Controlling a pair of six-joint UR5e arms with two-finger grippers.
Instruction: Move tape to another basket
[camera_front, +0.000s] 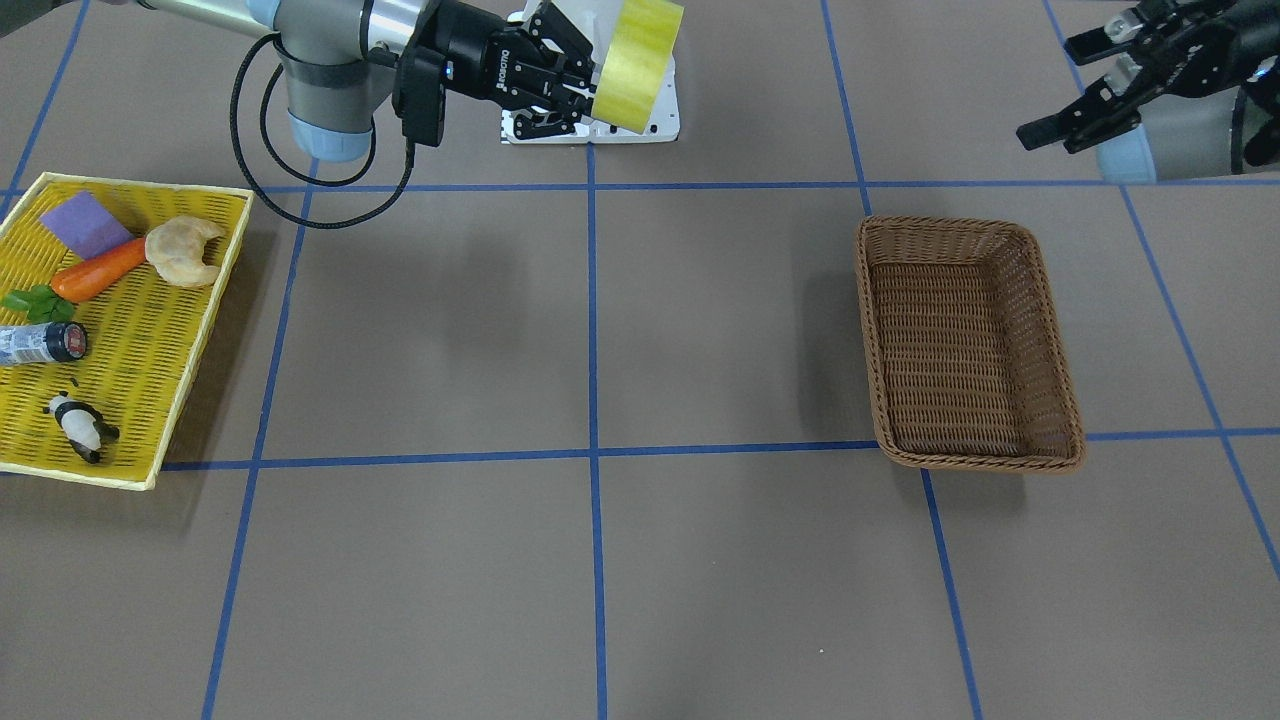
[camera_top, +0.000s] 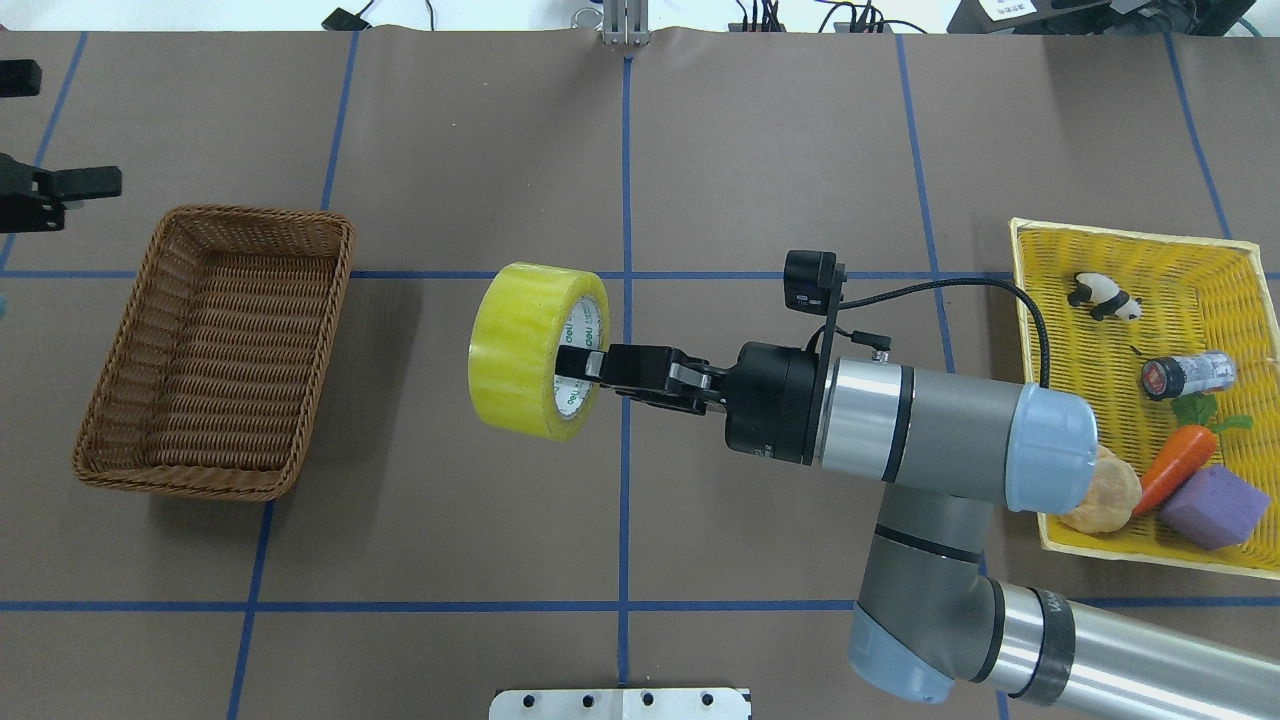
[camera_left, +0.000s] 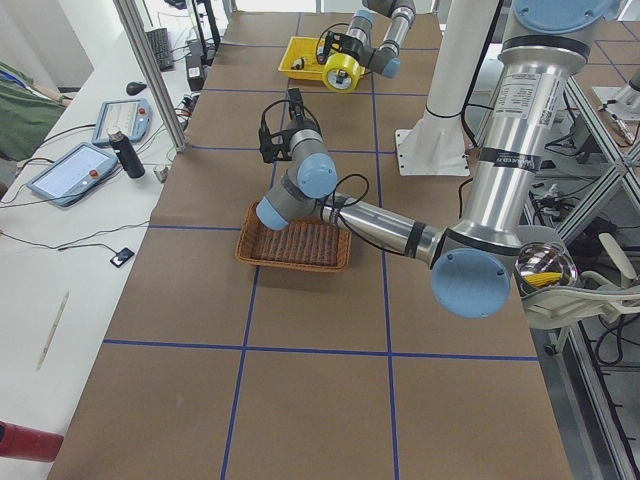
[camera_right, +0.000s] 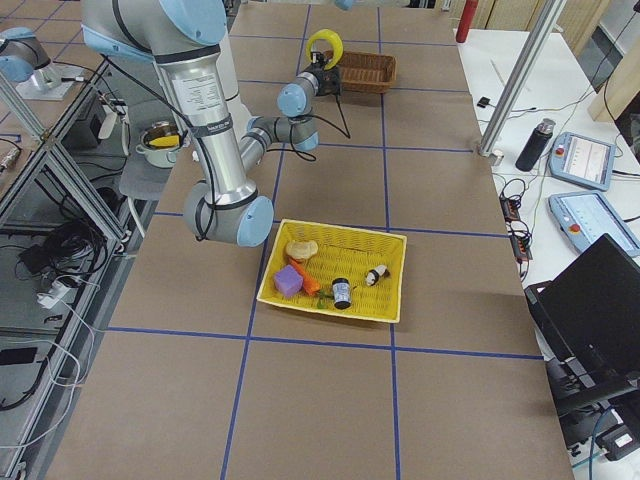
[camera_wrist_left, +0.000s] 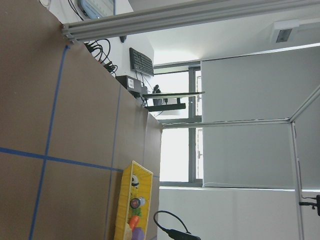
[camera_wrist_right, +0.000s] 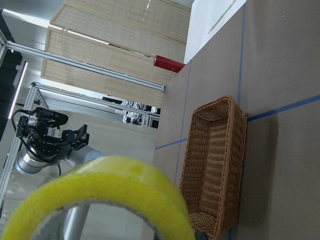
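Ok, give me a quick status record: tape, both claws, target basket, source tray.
basket: brown woven wicker basket, empty
tray: yellow plastic mesh tray, five small items inside
tape: wide yellow translucent tape roll, held aloft between tray and basket
right claw: shut on the roll's wall
left claw: open, empty, near basket

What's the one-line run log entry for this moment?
right fingers: shut on tape, aloft | left fingers: open, moving | basket: no tape yet

open table (camera_top: 430, 480) between tape (camera_top: 525, 350) and basket (camera_top: 260, 212) | left hand (camera_front: 1047, 90) near basket corner
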